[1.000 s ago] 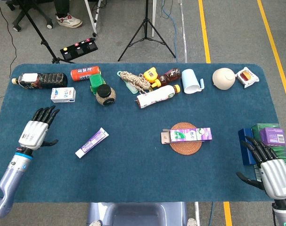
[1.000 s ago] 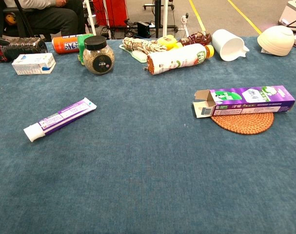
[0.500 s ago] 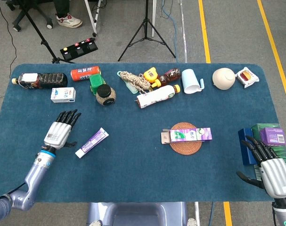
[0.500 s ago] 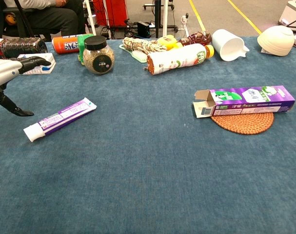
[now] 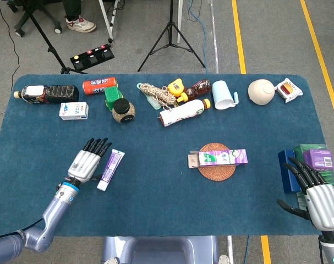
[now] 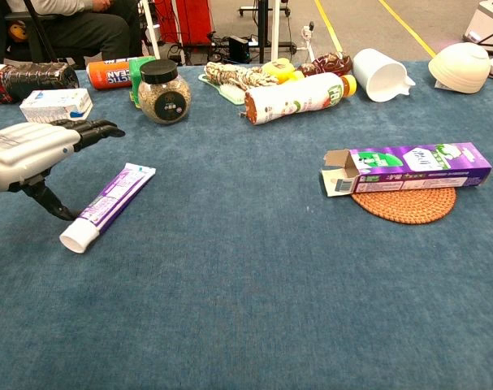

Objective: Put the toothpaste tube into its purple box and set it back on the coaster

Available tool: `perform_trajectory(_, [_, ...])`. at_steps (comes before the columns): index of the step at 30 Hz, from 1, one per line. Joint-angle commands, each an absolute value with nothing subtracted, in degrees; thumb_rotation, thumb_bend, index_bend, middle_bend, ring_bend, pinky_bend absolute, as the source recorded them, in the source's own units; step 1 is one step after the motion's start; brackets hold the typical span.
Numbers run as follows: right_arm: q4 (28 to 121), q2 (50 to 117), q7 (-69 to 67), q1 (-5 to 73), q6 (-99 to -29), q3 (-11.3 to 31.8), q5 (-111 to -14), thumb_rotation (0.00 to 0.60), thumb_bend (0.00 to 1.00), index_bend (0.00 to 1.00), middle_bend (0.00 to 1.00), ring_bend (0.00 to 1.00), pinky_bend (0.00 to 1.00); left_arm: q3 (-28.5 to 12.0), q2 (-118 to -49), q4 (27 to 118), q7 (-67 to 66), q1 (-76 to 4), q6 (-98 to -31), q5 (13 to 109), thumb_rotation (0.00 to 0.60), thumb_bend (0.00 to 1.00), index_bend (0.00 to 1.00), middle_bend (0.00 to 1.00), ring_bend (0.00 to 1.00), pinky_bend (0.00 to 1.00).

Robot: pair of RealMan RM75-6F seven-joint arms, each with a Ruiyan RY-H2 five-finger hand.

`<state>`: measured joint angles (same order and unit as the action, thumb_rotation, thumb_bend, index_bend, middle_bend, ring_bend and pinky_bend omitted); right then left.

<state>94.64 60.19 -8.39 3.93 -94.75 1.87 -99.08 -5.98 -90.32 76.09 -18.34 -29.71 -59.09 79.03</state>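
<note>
The white and purple toothpaste tube (image 5: 110, 170) (image 6: 108, 205) lies flat on the blue table at the left, cap toward the front edge. My left hand (image 5: 88, 164) (image 6: 35, 150) hovers just left of it with fingers spread; the thumb reaches down beside the cap end, and I cannot tell whether it touches. The purple box (image 5: 219, 158) (image 6: 408, 166) lies across the round woven coaster (image 5: 217, 169) (image 6: 404, 205), its open flap end facing left. My right hand (image 5: 319, 197) is held open above the table's right front, far from the box, and shows only in the head view.
Along the back stand a jar (image 6: 164, 91), an orange can (image 6: 112, 75), a small white carton (image 6: 56, 106), a lying bottle (image 6: 299, 95), rope (image 6: 234, 75), a white jug (image 6: 380, 73) and a bowl (image 6: 460, 67). Green and blue boxes (image 5: 307, 159) sit by my right hand.
My left hand has moved right and forward, up to the tube. The tube has turned and shifted, its cap end now pointing more toward the front. The right hand and the box are still.
</note>
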Motion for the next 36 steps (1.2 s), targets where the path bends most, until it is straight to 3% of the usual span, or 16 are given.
perform_trajectory(1, [94.66, 60.18, -8.41, 3.93, -94.76, 1.84, -99.16, 0.6, 0.01, 0.16, 0.12, 0.18, 0.24, -5.19, -90.6, 77.91, -19.99, -29.9, -59.4, 79.23, 0.6, 0.08, 0.0, 0.0, 0.0, 0.04])
perform_trajectory(14, [94.66, 60.14, -8.45, 3.95, -94.62, 1.85, -98.97, 0.6, 0.01, 0.16, 0.12, 0.18, 0.24, -2.66, -90.75, 83.86, -24.49, -31.76, -57.86, 81.21, 0.6, 0.08, 0.0, 0.0, 0.0, 0.04])
perform_trajectory(28, [94.67, 60.04, -8.93, 4.02, -94.47, 2.08, -98.39, 0.6, 0.01, 0.16, 0.12, 0.19, 0.24, -3.59, -81.62, 88.65, -26.74, -36.76, -51.93, 80.86, 0.6, 0.1, 0.0, 0.0, 0.0, 0.04])
perform_trajectory(36, [94.81, 60.43, -7.98, 4.18, -93.96, 2.0, -98.4, 0.6, 0.01, 0.16, 0.12, 0.19, 0.24, -3.67, -81.15, 86.17, -27.66, -39.41, -49.62, 81.25, 0.6, 0.13, 0.0, 0.0, 0.0, 0.04])
